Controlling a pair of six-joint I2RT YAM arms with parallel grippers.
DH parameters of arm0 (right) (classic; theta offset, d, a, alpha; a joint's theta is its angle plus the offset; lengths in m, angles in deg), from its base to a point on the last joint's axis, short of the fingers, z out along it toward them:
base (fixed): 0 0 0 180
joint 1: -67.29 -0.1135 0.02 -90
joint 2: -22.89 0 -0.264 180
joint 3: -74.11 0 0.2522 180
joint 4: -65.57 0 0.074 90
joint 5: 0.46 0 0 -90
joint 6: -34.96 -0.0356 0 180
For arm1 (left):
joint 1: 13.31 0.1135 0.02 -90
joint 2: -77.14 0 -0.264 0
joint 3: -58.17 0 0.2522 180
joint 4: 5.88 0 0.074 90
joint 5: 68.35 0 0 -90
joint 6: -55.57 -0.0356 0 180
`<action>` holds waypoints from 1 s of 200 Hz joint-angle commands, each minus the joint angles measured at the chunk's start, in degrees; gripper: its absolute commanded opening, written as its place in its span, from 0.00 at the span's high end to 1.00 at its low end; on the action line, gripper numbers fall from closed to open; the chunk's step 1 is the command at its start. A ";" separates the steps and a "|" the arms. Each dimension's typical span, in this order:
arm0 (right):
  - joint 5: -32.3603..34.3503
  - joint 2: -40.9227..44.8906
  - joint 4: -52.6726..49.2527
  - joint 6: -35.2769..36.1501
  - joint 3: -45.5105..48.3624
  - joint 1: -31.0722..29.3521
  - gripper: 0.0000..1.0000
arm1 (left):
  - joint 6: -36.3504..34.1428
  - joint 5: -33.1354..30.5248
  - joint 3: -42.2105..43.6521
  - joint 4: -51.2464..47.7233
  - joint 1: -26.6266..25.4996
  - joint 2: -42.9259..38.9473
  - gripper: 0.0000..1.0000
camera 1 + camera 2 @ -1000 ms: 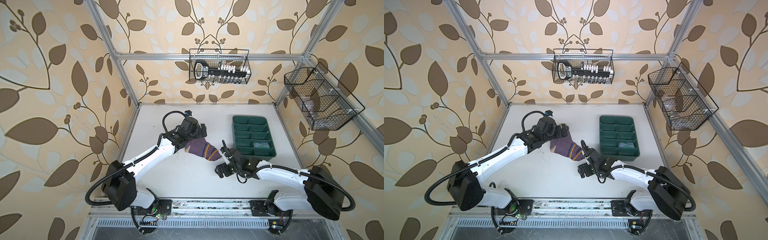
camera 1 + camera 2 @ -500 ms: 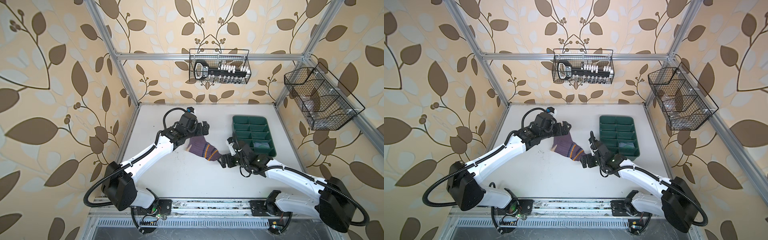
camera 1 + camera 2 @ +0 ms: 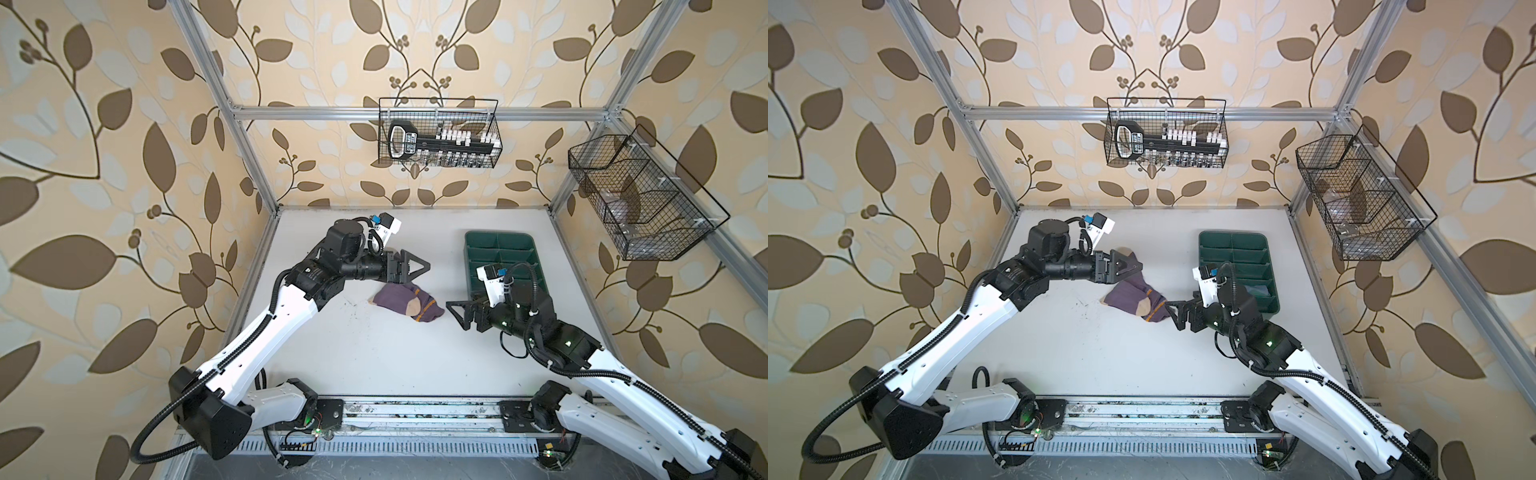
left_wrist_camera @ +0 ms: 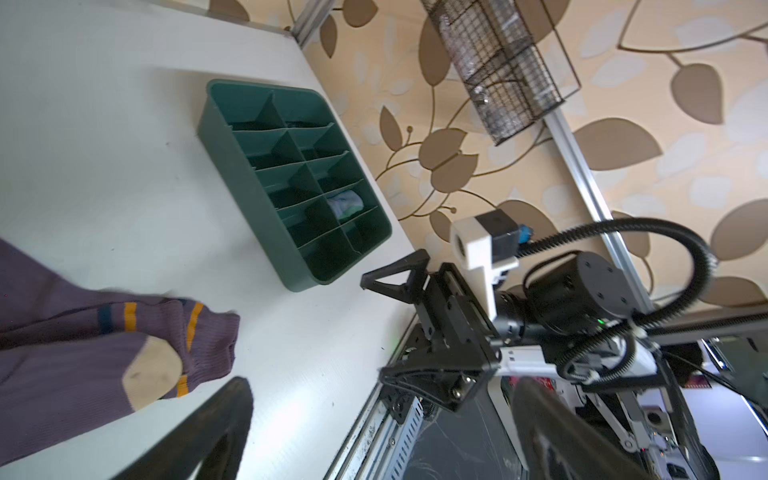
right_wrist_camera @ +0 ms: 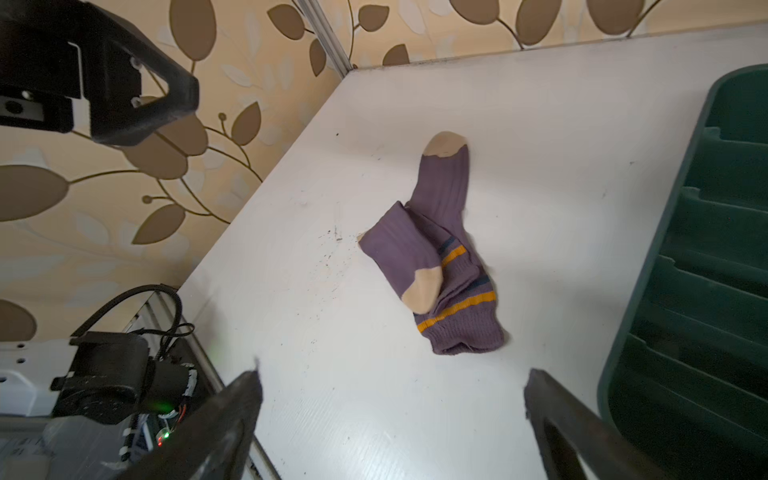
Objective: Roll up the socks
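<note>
My left gripper (image 3: 420, 268) hangs above the toe end of the purple socks (image 3: 405, 305), jaws spread wide and empty; my right gripper (image 3: 457, 316) is raised well above the table, to the right of their striped cuff end, likewise wide and holding nothing. The socks lie overlapped on the white table (image 3: 365, 357), between both grippers; a pale bundle (image 4: 345, 204) sits in one compartment of the green tray (image 4: 249, 199).

unrolled purple socks (image 5: 442, 195), flat, overlapping
</note>
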 commanded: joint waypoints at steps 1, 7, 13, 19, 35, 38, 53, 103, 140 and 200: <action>-4.49 1.28 1.49 1.40 -0.33 0.15 0.00 | -4.67 5.03 -1.90 -2.92 0.46 -2.18 0.01; -4.48 1.73 1.53 1.45 -0.25 0.06 0.00 | -5.47 4.62 -2.25 -4.13 0.46 -2.56 0.01; -4.32 2.11 1.55 1.53 -0.19 0.12 0.00 | -6.05 4.23 -2.57 -5.02 0.47 -2.93 0.01; -3.97 2.60 1.41 1.53 -0.07 0.09 0.00 | -6.50 3.87 -2.71 -5.81 0.52 -3.36 0.01; -2.85 3.53 1.14 1.79 -0.05 0.16 0.00 | -7.72 2.71 -2.95 -7.44 0.46 -4.41 0.01; -2.48 3.60 1.05 1.89 -0.06 0.17 0.00 | -7.97 2.26 -2.99 -7.76 0.48 -4.59 0.01; -0.18 3.88 0.53 2.25 -0.40 0.18 0.00 | -9.18 -3.38 -2.97 -9.86 0.47 -6.02 0.01; 42.30 8.22 4.35 -0.95 4.12 0.21 0.00 | -9.90 -67.15 9.17 -6.19 0.47 -20.45 0.01; 64.80 10.13 34.26 11.64 20.92 0.47 0.00 | -19.16 -101.97 31.53 13.96 0.95 -30.64 0.01; 74.54 0.60 36.17 6.23 25.51 12.69 0.00 | -6.72 -98.26 38.67 14.50 15.84 -10.85 0.01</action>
